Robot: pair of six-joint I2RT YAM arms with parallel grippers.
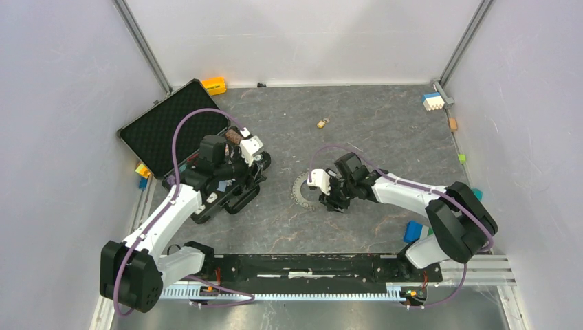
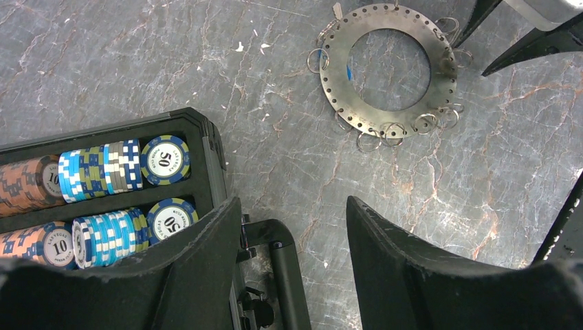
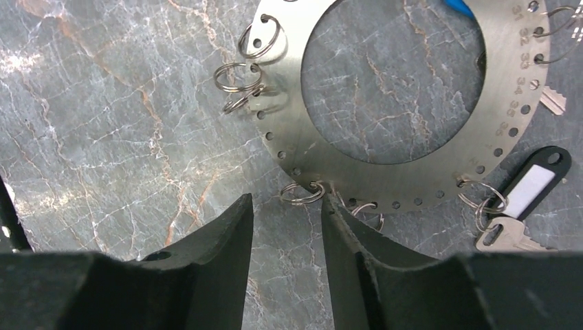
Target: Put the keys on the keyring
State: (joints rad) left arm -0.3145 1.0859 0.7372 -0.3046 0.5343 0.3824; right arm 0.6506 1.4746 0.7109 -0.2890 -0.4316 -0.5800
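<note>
The keyring (image 3: 292, 137), a flat silver disc with a wide hole and a row of small holes round its rim, lies flat on the grey counter (image 3: 103, 137). Small split rings (image 3: 237, 77) hang off its outer edge in several places.

The right claw (image 3: 285, 203) hovers at the keyring's near edge, its fingers a narrow way apart and gripping nothing. One split ring sits just off the gap between the tips.

A silver key (image 3: 505, 235) with a black tag (image 3: 533, 185) lies on the counter just outside the keyring's outer edge, to one side of that claw, its head among the split rings there. A second key blade (image 3: 553, 102) shows just outside the rim further round. A blue scrap (image 3: 457, 7) shows inside the hole; what it is cannot be told.

The left claw (image 2: 290, 206) hangs well apart from the keyring, fingers wide and holding nothing, over the rim of a black case (image 2: 210, 158) of poker chips (image 2: 165, 159). A broad stretch of counter separates the case's edge from the keyring, with the right claw on the keyring's far side from the case
</note>
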